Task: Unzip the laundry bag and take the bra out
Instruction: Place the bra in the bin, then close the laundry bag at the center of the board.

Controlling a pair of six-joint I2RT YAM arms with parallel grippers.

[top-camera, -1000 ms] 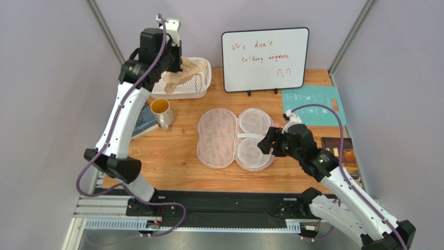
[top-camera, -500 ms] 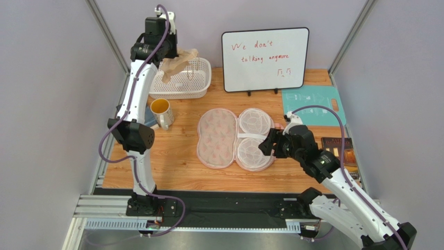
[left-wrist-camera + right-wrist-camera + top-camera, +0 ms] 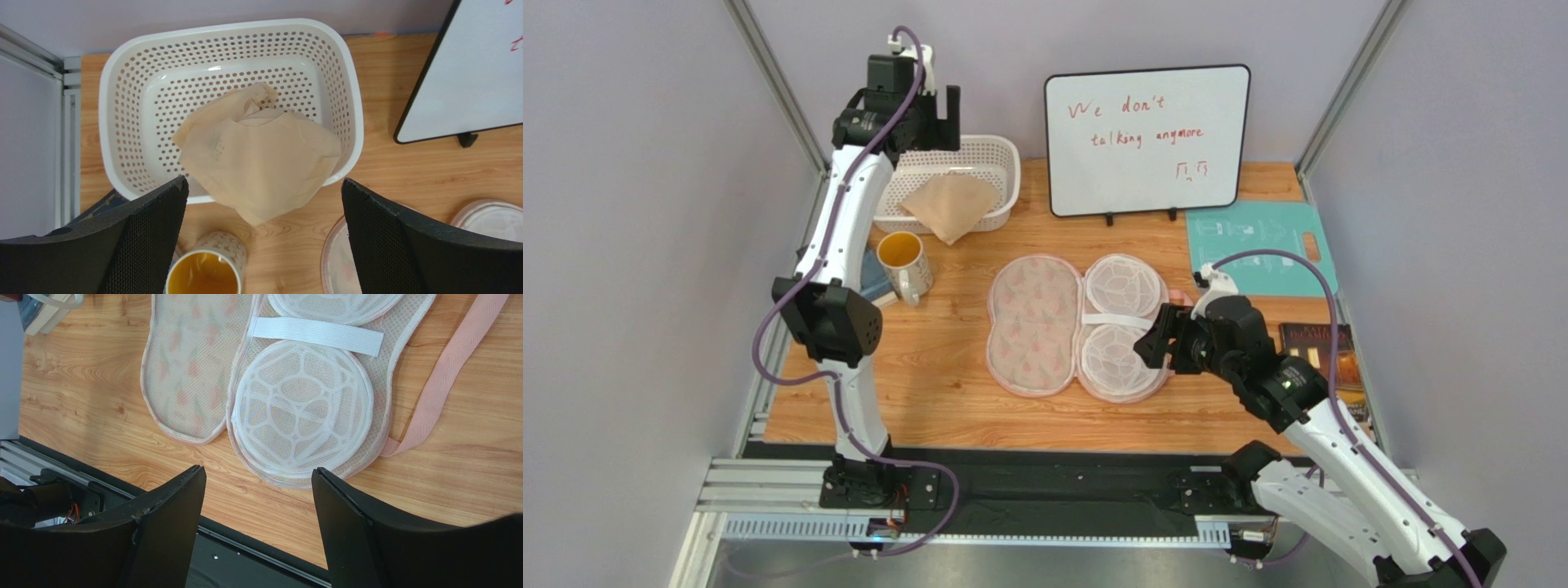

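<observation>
Pale grey walls on three sides, a wooden worktop (image 3: 928,380) below. A whiteboard (image 3: 1146,137) with red handwriting stands at the far edge.

- Far left corner: white perforated basket (image 3: 227,33). The bra (image 3: 261,156), plain beige and crumpled, sits over the basket's near rim, partly inside, with one corner hanging past the rim toward the mug.
- Left gripper (image 3: 264,184): high above the basket, tilted well forward, fingers spread wide with nothing between them. The bra is below it, not touching.
- Mug (image 3: 905,263): yellow inside, near the left edge and just near of the basket. It stands beside a book whose cover is mostly hidden.
- Middle of the worktop: the laundry bag (image 3: 1075,325) lies opened flat — the printed half to the left, the white mesh half with two round cups to the right. A white elastic band (image 3: 316,332) crosses the waist of the mesh half. The pink strap (image 3: 442,373) trails over the wood off the bag's right side.
- Right gripper (image 3: 258,473): hovers over the near right lobe of the bag, fingers apart and holding nothing. They do not touch the fabric.
- Right side: a teal board (image 3: 1257,245) toward the far right corner — a dark book (image 3: 1320,349) at the right edge, nearer the arm.
</observation>
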